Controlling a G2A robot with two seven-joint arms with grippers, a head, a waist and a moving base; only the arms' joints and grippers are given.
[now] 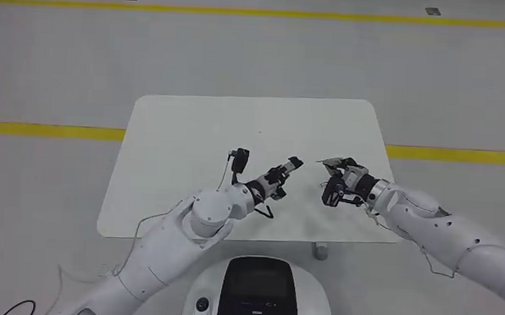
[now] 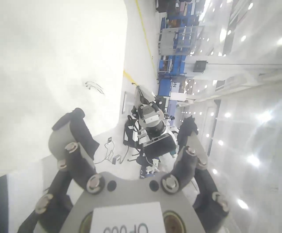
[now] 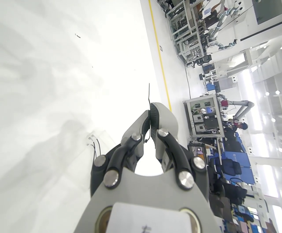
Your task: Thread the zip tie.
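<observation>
Nothing fully legible: white label [image 2: 128, 217] on the left tool [image 2: 133, 119] shows cut-off upside-down characters; paper tag [image 3: 149, 217] on the right tool [image 3: 151, 112], one partial mark.

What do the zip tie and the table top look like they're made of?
Zip tie: probably plastic, matte black; a thin strip standing unsupported out of the shut right tool. Table: smooth white top, perhaps laminate or plastic; no grain, soft shadows.

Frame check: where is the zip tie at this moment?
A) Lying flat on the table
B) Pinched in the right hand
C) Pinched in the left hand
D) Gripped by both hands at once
B: in the right wrist view the right hand is shut on the thin black zip tie, whose end sticks out beyond it, while the left hand is open and holds nothing.
</observation>
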